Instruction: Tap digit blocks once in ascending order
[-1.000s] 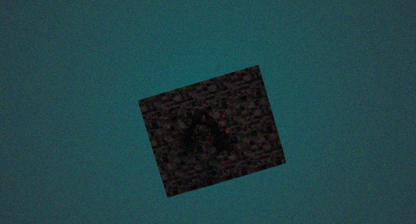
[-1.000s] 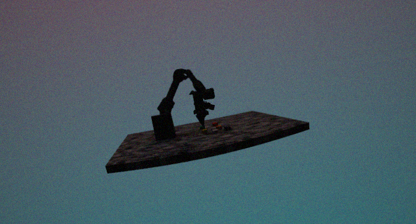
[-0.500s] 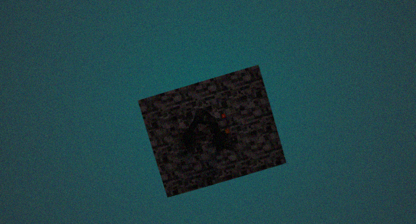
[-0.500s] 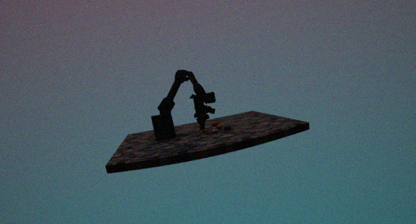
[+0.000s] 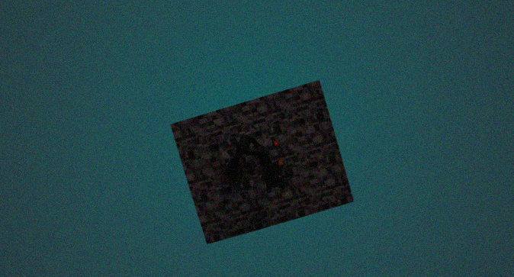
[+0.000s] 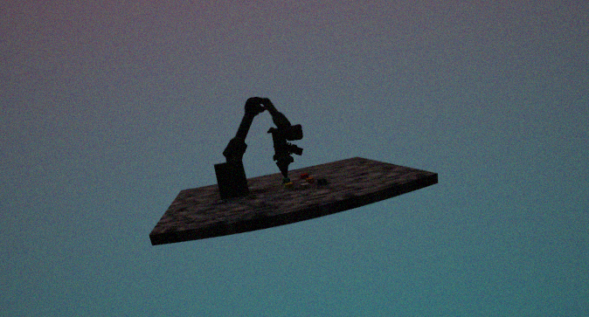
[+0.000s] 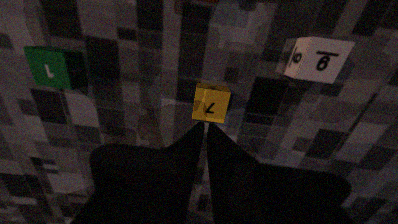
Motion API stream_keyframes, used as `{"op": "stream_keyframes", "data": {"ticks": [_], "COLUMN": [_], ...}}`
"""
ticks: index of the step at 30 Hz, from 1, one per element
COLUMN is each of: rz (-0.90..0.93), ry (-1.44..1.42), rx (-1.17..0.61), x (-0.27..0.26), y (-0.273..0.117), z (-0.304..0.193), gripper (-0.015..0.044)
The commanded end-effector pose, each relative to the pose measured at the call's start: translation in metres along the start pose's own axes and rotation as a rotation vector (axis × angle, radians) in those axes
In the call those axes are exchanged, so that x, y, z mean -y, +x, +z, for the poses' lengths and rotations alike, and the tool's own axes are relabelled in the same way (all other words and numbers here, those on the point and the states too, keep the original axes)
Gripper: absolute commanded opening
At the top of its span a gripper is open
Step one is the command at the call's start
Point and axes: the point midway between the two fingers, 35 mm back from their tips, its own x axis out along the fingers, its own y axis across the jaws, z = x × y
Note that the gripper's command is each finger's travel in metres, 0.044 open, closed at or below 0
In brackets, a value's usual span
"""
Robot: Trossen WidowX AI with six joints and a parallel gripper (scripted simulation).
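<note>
Hand (image 6: 286, 176) (image 7: 205, 127) closed; yellow block (image 6: 288, 184) (image 7: 211, 104) right at tips, contact unclear.

Yellow block (image 6: 288, 184) (image 7: 211, 103), green block (image 6: 286, 180) (image 7: 49, 68), white block (image 6: 304, 184) (image 7: 320, 60)

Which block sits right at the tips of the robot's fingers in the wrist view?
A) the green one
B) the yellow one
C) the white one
B: the yellow block lies just beyond the closed fingertips, between the other two.

top: digits too small to read | exterior: digits unreadable | wrist: red block (image 7: 196, 1) cut off by edge
</note>
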Motion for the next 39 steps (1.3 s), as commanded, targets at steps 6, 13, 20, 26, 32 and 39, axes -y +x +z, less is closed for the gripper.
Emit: {"op": "stream_keyframes", "data": {"ticks": [6, 13, 20, 26, 32, 39], "rz": [-0.010, -0.025, -0.070, -0.015, -0.001, 0.000], "ry": [-0.008, -0.016, -0.036, -0.015, -0.012, -0.012], "rx": [0.004, -0.003, -0.009, 0.008, 0.008, 0.009], "x": [0.001, -0.006, -0.065, -0.151, -0.167, -0.167], "y": [-0.080, -0.081, -0.085, -0.081, -0.080, -0.010], "z": [0.001, 0.010, 0.063, 0.103, 0.107, 0.109], "gripper": [0.0020, 0.0020, 0.0020, 0.0020, 0.0020, 0.0020]}}
